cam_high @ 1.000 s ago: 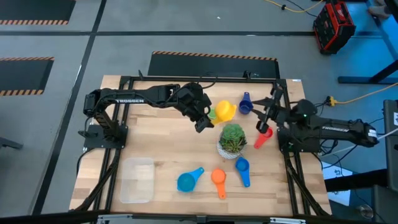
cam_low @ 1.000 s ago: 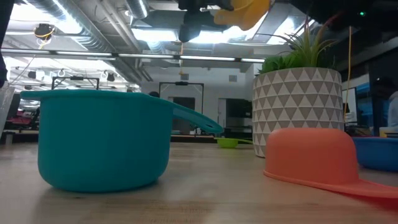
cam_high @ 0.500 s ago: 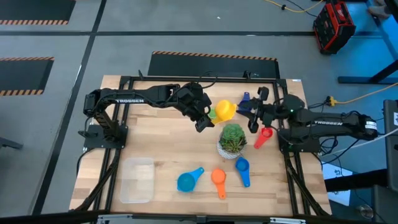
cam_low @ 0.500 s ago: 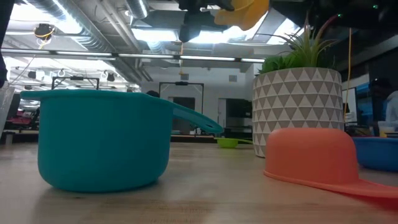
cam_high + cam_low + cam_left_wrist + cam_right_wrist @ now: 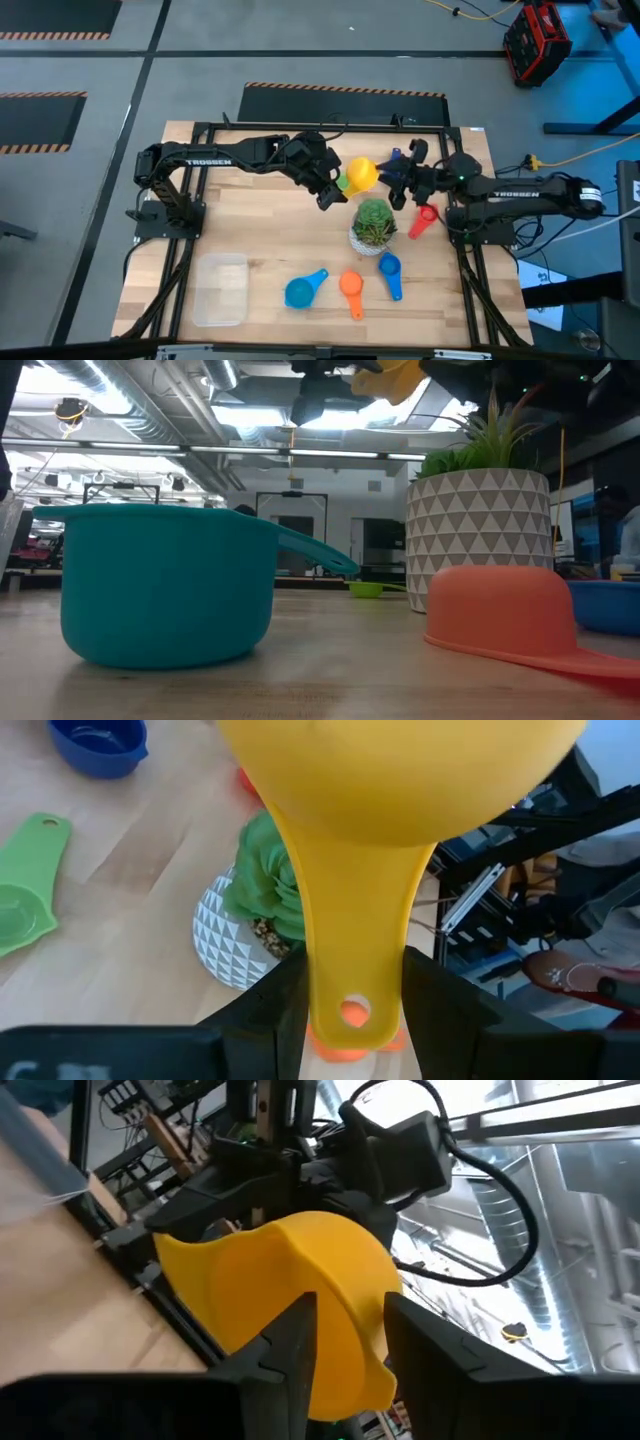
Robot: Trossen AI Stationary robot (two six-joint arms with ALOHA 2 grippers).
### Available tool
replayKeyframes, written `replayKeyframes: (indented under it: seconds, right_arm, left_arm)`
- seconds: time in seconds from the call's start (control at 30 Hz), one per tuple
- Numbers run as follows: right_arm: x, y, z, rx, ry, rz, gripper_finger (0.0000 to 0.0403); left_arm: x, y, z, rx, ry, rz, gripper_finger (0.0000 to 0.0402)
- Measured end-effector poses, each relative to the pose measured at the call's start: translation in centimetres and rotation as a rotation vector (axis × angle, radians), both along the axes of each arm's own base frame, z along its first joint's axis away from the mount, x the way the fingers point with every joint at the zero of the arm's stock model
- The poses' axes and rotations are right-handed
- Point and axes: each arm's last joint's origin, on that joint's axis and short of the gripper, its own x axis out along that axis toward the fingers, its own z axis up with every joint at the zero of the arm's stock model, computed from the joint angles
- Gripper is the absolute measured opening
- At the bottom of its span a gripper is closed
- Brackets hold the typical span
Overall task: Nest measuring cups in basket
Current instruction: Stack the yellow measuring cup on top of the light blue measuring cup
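Yellow measuring cup (image 5: 361,176); "TROSSEN" arm lettering (image 5: 219,161)

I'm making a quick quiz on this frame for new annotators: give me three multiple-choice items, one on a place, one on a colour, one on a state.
1. Where is the basket?
A. near the left arm's side, apart from the cups
B. under the plant
C. on the right arm

2. What colour is the cup in the left gripper?
A. red
B. yellow
C. teal

3. How does the orange cup sit?
A. upright
B. on edge
C. mouth down

Answers: 1 A, the high view shows it alone there. 2 B, the yellow cup's handle lies between the fingers. 3 C, the low view shows its dome up.
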Motion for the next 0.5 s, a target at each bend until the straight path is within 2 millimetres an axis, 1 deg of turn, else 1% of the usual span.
replayKeyframes:
  seconds: [0.2, 0.27, 0.5]
  right_arm:
    - [0.30, -0.07, 0.13, -0.008, -0.040, -0.001, 0.0123]
    - [0.35, -0.08, 0.09, -0.007, -0.038, 0.000, 0.0116]
    - [0.41, -0.11, 0.03, -0.006, -0.037, -0.005, 0.0059]
  left_arm:
    - [0.04, -0.01, 0.06, -0.013, -0.004, 0.010, 0.0134]
    - [0.04, -0.01, 0.05, -0.013, -0.003, 0.010, 0.0134]
    - [0.05, -0.03, 0.05, -0.018, -0.004, 0.007, 0.0134]
